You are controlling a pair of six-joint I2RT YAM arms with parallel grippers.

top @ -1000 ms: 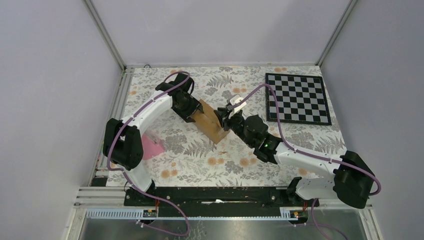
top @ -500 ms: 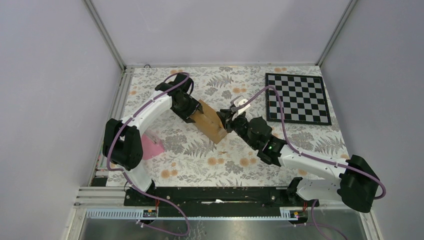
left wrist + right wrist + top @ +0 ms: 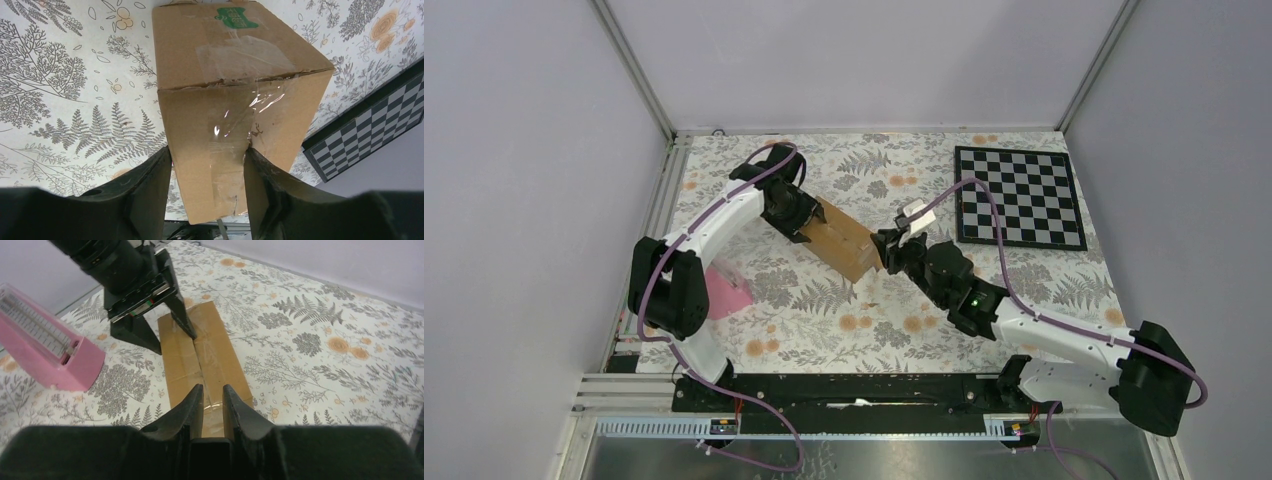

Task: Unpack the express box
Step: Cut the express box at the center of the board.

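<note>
Bracing box [image 3: 225, 65] in left gripper [image 3: 207, 155]; poising right gripper [image 3: 212, 390], narrow, seemingly empty, at taped seam [image 3: 200, 352]. Next: split tape.

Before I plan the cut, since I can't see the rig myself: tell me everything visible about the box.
The box is an oblong brown cardboard carton. Its flaps are closed, with glossy clear tape along the top seam and over one end, and a green printed mark. It is held tilted over the floral cloth, mid-table. The left gripper clamps one end between one side and the middle seam. The right gripper, fingers narrowly apart, sits over the seam at the other end; contact there is unclear.
</note>
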